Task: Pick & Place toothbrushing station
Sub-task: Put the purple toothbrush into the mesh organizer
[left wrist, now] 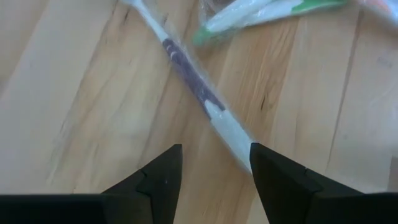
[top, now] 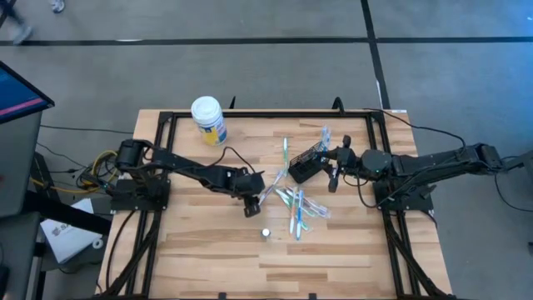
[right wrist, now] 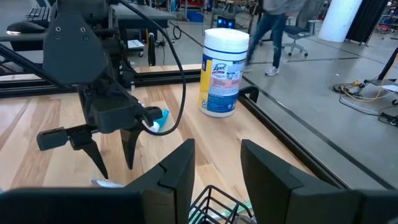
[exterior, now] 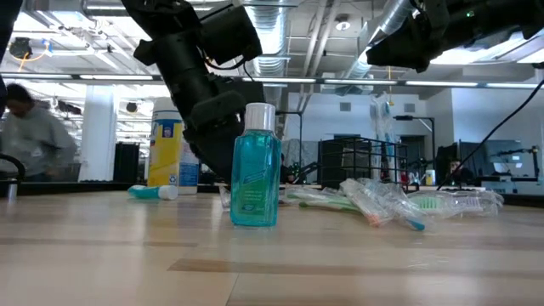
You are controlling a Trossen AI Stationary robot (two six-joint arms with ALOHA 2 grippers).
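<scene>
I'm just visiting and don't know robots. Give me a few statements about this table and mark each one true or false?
1. The left tool is open above a wrapped white-and-purple toothbrush lying on the wooden table. True.
2. The white-lidded yellow-and-blue jar lies on its side. False: it stands upright near the table's far edge.
3. The small teal bottle with a white cap stands upright on the table. True.
4. The right tool is shut on a toothbrush. False: it is open over the black wire-mesh holder.
5. All the toothbrushes stand in the holder. False: several lie scattered on the table.
</scene>
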